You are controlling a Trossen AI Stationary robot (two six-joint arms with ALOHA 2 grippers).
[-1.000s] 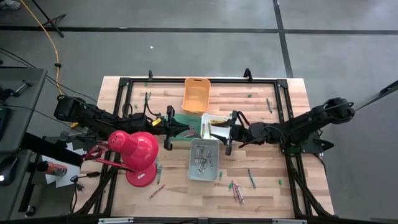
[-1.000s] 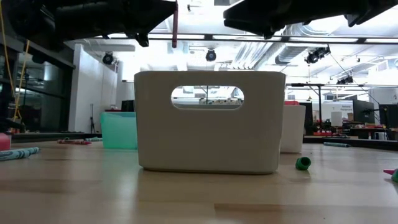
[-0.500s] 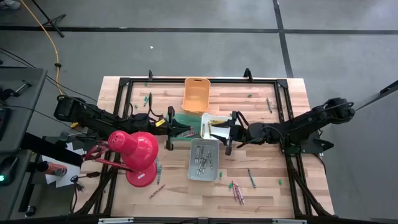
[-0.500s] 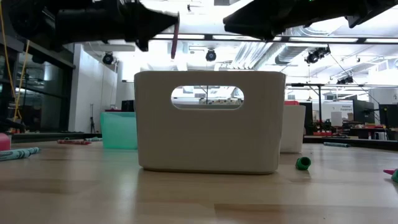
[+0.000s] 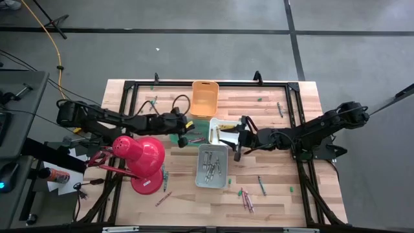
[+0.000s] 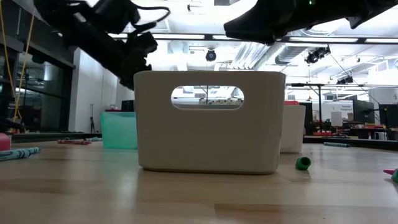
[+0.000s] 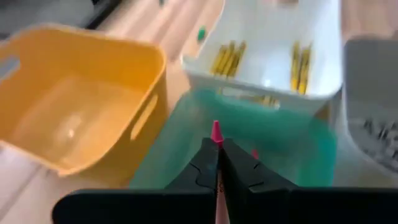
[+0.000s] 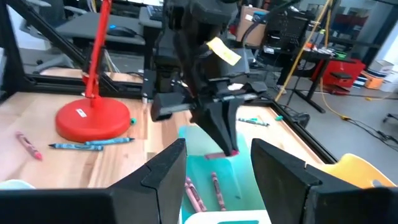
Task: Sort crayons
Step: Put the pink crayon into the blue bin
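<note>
My left gripper (image 5: 188,134) is shut on a pink crayon (image 7: 216,132) and stands over the teal bin (image 7: 292,155), which lies between the orange bin (image 5: 204,97), the white bin (image 5: 223,123) and the grey bin (image 5: 199,169). The right wrist view shows it pointing down over the teal bin (image 8: 242,180), where pink crayons (image 8: 216,183) lie. Yellow crayons (image 7: 225,57) lie in the white bin and grey ones (image 5: 212,167) in the grey bin. My right gripper (image 5: 228,138) is open and empty (image 8: 214,174) over the white bin. My left gripper pinches the pink crayon between its two fingers (image 7: 239,168). The fingers lie across the crayon, and its tip (image 8: 231,151) sticks out past the fingertips. The fingers slant down from the table's left. The crayon is lifted clear above the teal bin.
A red desk lamp (image 5: 143,162) stands at the near left. Loose crayons lie on the table near the front (image 5: 246,199), (image 5: 261,186), (image 5: 162,197) and by the right frame (image 5: 279,109). A black frame (image 5: 297,90) runs round the work area.
My left gripper, still shut on the pink crayon, has tipped from level to pointing down over the teal bin and come down lower. In the low view the crayon is now hidden behind the grey bin.
</note>
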